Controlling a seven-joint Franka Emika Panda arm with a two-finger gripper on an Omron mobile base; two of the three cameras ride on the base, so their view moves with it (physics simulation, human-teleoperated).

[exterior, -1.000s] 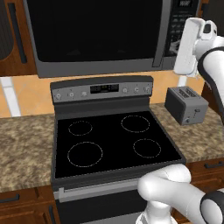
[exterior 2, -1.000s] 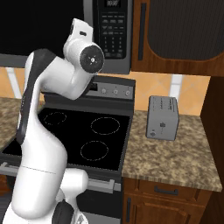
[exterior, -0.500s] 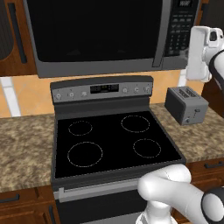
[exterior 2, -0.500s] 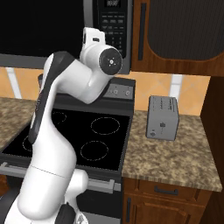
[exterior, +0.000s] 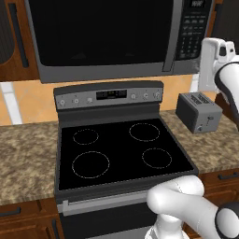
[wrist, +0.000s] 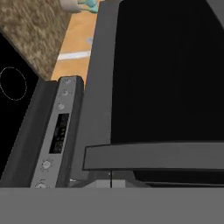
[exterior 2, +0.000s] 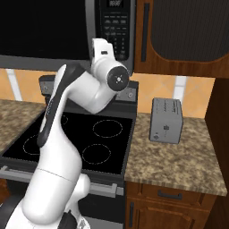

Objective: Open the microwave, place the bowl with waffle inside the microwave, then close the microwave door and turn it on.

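The microwave [exterior: 107, 42] hangs above the stove, and the microwave door [exterior: 100, 32] with its dark glass lies flush against the box. Its grey handle [exterior: 170, 37] runs beside the keypad [exterior: 192, 28]. My gripper [exterior: 209, 65] is shut on nothing and hovers at the microwave's lower right corner, beside the keypad [exterior 2: 117, 31]. The rolled hand view looks along the door glass [wrist: 166, 70], with the handle [wrist: 153, 155] close at the bottom. The hand's white body [exterior 2: 103, 50] hides the fingertips. The bowl and the waffle are out of view.
A black-topped stove [exterior: 121, 149] with a knob panel [exterior: 109, 95] stands under the microwave. A grey toaster [exterior: 198, 112] sits on the granite counter [exterior 2: 179, 156] to its right. Wooden cabinets [exterior 2: 183, 31] flank the microwave. My arm's white base [exterior: 186, 205] fills the lower front.
My hand has swung right and slightly down across the keypad toward the microwave's right edge. The door stays closed and the gripper stays shut.
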